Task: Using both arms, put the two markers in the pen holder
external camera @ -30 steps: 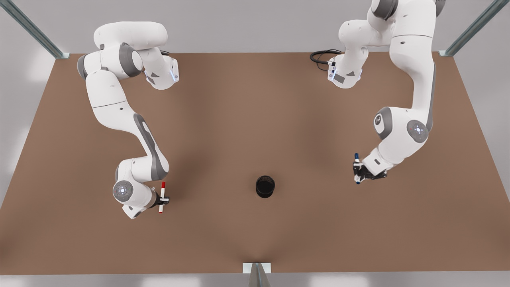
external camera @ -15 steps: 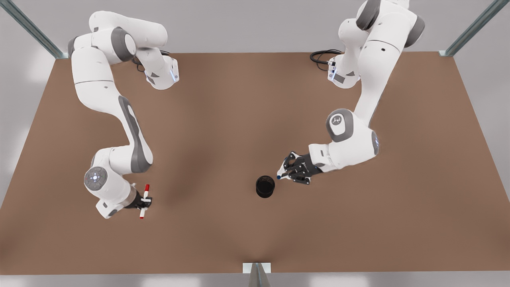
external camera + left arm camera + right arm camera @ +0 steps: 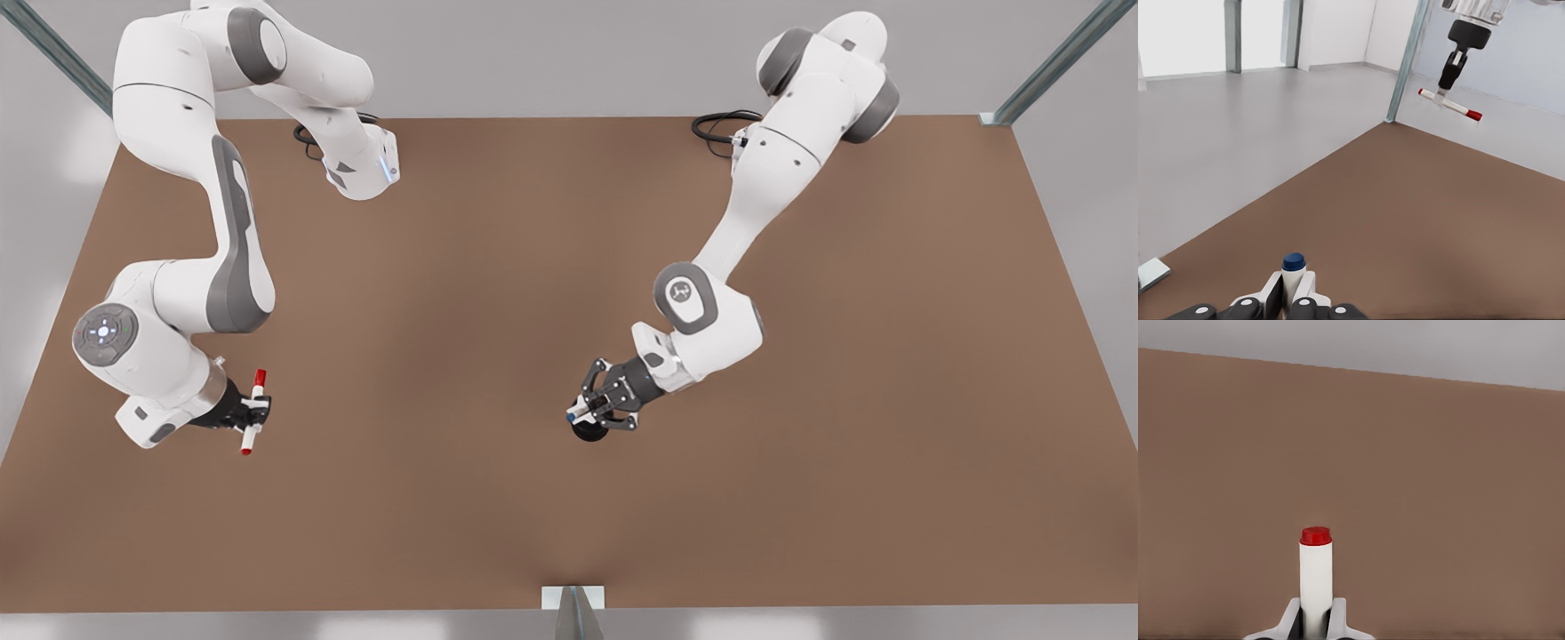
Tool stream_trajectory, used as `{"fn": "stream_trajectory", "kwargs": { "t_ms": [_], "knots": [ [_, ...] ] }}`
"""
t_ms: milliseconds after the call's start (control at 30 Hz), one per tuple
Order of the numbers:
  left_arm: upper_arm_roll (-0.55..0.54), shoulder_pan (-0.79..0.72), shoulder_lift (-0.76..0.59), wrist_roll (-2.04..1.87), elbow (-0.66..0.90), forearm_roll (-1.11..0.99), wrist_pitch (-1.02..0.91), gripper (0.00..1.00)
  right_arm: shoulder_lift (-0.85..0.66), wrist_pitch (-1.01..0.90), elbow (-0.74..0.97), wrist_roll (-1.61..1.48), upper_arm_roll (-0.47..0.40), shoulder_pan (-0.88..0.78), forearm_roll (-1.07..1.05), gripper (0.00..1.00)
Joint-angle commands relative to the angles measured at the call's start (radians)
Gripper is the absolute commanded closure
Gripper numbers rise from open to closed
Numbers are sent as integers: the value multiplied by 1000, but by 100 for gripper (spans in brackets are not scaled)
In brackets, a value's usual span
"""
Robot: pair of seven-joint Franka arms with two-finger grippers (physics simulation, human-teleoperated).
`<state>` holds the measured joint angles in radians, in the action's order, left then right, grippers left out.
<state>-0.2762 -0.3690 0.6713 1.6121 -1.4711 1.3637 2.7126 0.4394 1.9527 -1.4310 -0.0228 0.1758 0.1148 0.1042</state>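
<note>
My left gripper [image 3: 597,411] is at the front view's middle, shut on the blue-capped marker [image 3: 578,413]. It hangs right over the black pen holder [image 3: 586,434], which it mostly hides. In the left wrist view the blue cap [image 3: 1293,262] sticks out between the fingers [image 3: 1273,291]. My right gripper [image 3: 252,412] is far off at the front view's left, shut on the red-capped marker [image 3: 259,380], held crosswise above the table [image 3: 498,267]. The right wrist view has the red marker [image 3: 1315,573] rising from that gripper [image 3: 1316,618]. The left wrist view also catches this red marker [image 3: 1450,105] in the distance.
Black cables [image 3: 722,124] lie near the arm base at the back right, and more cable [image 3: 307,135] at the back left. Metal frame posts [image 3: 1049,67] stand at the far corners. A small bracket [image 3: 573,597] sits at the table's near edge.
My left gripper has carried the blue marker toward the front view's left until it hangs over the pen holder. My right gripper has drawn the red marker farther to the front view's left.
</note>
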Motion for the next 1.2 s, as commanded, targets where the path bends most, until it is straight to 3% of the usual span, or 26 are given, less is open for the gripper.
{"fn": "stream_trajectory", "kwargs": {
  "t_ms": [0,433,467,500,633,700,733,800,933,1000,1067,1167],
  "knots": [
    [0,1,11,621,0,29,36,79,-1,-29,1,-63,1,-1,9,77],
    [-1,-39,20,654,-55,109,70,79,7,-12,1,-65,2,-7,9,77],
    [-1,-31,24,652,-58,126,65,24,7,-12,1,-65,2,-7,9,77],
    [-3,-30,24,650,-60,129,62,0,7,-12,1,-65,2,-7,9,77],
    [0,-19,8,641,-77,127,59,0,7,-11,1,-66,4,-7,9,77],
    [3,109,-68,623,-150,114,-61,0,5,-11,6,-60,10,-17,11,77],
    [5,214,-84,621,-189,32,-175,0,5,8,9,-54,31,-21,9,77],
    [8,409,-91,260,-170,-363,-410,0,5,66,17,9,37,-95,11,77],
    [23,449,-203,-659,-26,-1067,-671,0,59,288,81,173,37,-265,12,77],
    [25,450,-280,-1219,35,-1202,-873,0,105,494,106,184,37,-333,9,77],
    [45,452,-381,-1532,45,-1367,-1054,0,145,658,119,250,34,-417,12,77],
    [150,438,-438,-1572,80,-1377,-1076,0,196,802,170,254,24,-472,37,77]
  ]
}}
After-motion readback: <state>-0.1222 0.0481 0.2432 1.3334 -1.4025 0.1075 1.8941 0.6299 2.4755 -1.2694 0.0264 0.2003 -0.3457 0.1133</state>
